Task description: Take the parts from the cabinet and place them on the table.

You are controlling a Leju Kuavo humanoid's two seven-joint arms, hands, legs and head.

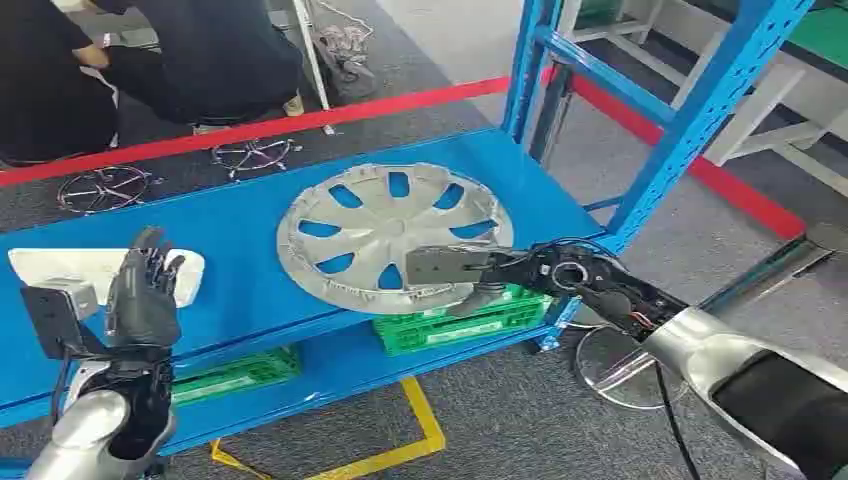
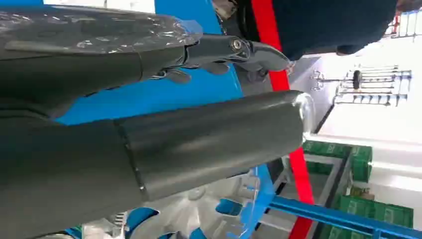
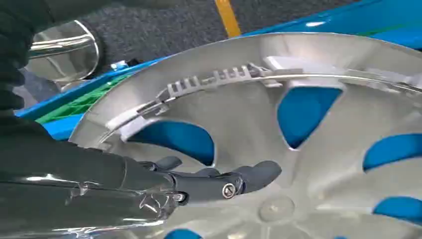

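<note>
A silver hubcap (image 1: 390, 235) lies flat on the blue cabinet shelf (image 1: 200, 220). My right hand (image 1: 452, 268) reaches over its near right rim with fingers stretched out flat and nothing held. In the right wrist view the fingers (image 3: 219, 181) hover just above the hubcap's (image 3: 298, 174) spokes. At the shelf's left front my left hand (image 1: 145, 290) is raised with its fingers apart and empty. A white part (image 1: 60, 265) lies on the shelf just behind it. The left wrist view looks past my left hand (image 2: 149, 149) at the hubcap's edge (image 2: 199, 209).
Green crates (image 1: 460, 320) (image 1: 235, 372) sit on the lower shelf. A blue upright post (image 1: 700, 110) stands at the shelf's right end. Wire rings (image 1: 105, 187) lie on the floor on the near side of red tape (image 1: 300, 120), near people (image 1: 150, 50). Yellow tape (image 1: 420, 420) marks the floor in front.
</note>
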